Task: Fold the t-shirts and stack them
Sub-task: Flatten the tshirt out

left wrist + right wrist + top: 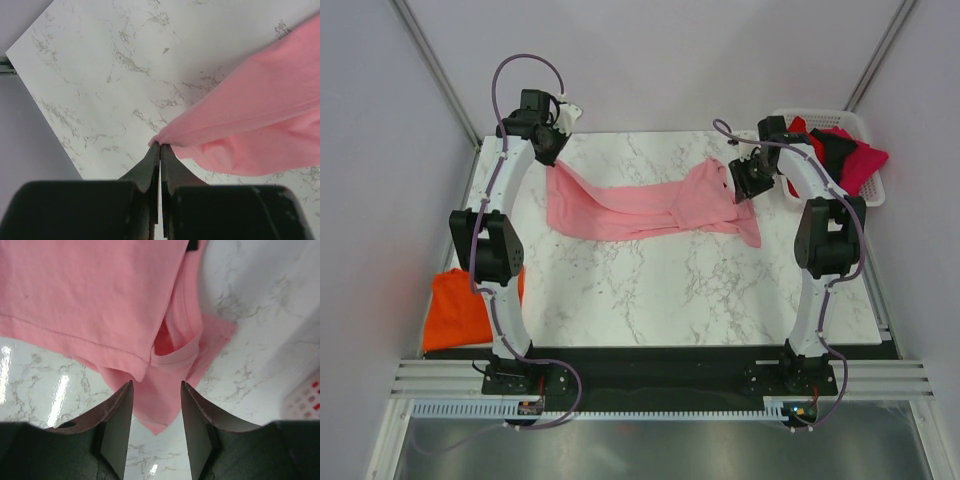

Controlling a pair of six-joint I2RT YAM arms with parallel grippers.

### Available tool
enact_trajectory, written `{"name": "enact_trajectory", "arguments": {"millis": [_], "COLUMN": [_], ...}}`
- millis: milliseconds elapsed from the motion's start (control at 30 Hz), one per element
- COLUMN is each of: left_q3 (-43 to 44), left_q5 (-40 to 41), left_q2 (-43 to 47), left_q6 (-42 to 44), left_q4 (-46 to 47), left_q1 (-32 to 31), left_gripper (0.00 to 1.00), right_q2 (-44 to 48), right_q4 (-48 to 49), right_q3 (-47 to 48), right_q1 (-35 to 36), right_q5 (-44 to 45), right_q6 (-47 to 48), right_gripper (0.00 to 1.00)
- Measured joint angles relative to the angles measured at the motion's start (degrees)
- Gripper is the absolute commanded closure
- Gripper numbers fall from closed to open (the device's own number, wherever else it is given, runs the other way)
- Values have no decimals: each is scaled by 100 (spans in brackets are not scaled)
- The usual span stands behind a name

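**Desk:** Run me across, left to right.

**Op:** Far left: orange t-shirt (pixel 455 312) at the left edge of the counter (pixel 650 290), partly behind my left arm. I can't tell how neatly it is folded. Next, left gripper (pixel 160 146) at the far-left corner, jaws together and clamped on one corner of the pink t-shirt (pixel 630 212). That shirt lies in a rumpled band across the back half of the counter. Right gripper (pixel 156 386): jaws apart and holding nothing, poised just over the shirt's right end with a hem and a sleeve below it.

**Desk:** What can go wrong from here?

**Op:** Three things, as I judge it.
- My left pinch is thin, only a tip of cloth. A hard pull sideways could slip it out, and I'd lose the spread.
- The right end is bunched in layers. If I close there blind, I may catch the sleeve with the hem, or only one layer, and the fold comes out skewed.
- With one end held and the other free, any lift on the left drags the whole band toward that corner and off the counter's edge.

**Desk:** Containers?

**Op:** One. A white basket (pixel 830 113) sits off the far-right corner, just beside my right arm. In it are a red shirt (pixel 802 127), a black shirt (pixel 837 147) and a magenta shirt (pixel 863 162), heaped and unfolded. The magenta one hangs over the rim. Swinging the right arm outward could snag it.
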State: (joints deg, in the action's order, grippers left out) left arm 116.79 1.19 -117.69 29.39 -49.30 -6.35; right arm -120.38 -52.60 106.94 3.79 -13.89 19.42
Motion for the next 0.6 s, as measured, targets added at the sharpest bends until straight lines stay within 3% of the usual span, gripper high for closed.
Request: {"name": "enact_trajectory", "arguments": {"millis": [600], "left_q3": [-186], "left_q5": [-9], "left_q2": [33], "left_q6": [-59], "left_q4": [-31], "left_q1": [0], "left_gripper": [98], "right_q2": [-719], "right_q4": [-382], "right_q3": [-153], "right_q1": [-55], "right_q5": [-632], "right_q6": [-140], "right_gripper": [56]}}
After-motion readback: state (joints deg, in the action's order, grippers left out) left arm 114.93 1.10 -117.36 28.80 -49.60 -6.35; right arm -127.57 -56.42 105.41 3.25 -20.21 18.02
